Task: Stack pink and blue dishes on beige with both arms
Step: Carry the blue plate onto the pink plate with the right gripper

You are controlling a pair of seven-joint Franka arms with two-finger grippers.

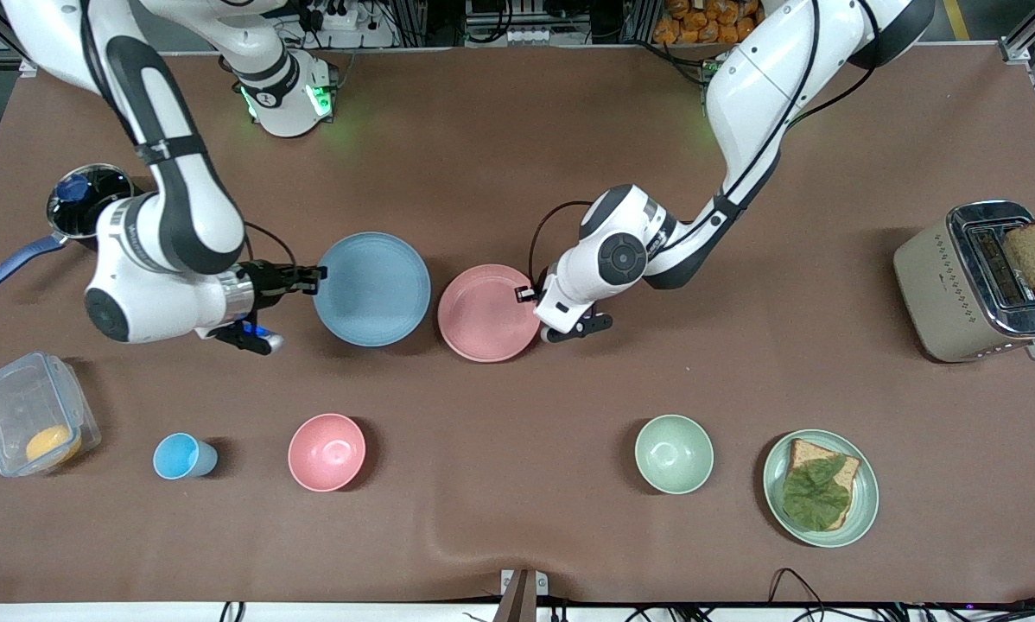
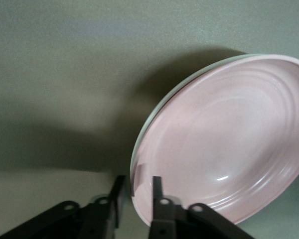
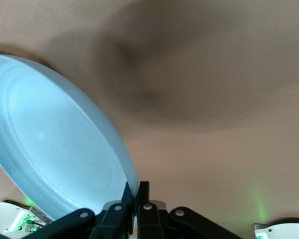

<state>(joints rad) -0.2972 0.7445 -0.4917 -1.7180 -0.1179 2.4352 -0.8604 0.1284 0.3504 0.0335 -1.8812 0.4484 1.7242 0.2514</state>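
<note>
- Right end effector (image 1: 314,279) pinches the blue plate (image 1: 371,288) rim, over the mid-desk.
- Left end effector (image 1: 530,295) is letting go of the pink plate (image 1: 488,312) rim, tilted, beside the blue plate; their edges sit near each other.
- Bare desk (image 1: 517,147) lies toward the bases.

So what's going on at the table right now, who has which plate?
Only the right arm has a plate by its rim. The right gripper is shut on the blue plate, and its wrist view shows the plate tilted up off the table. The left gripper is letting go of the edge of the pink plate, which sits on the table. The two plates are side by side mid-table, not yet stacked together.
</note>
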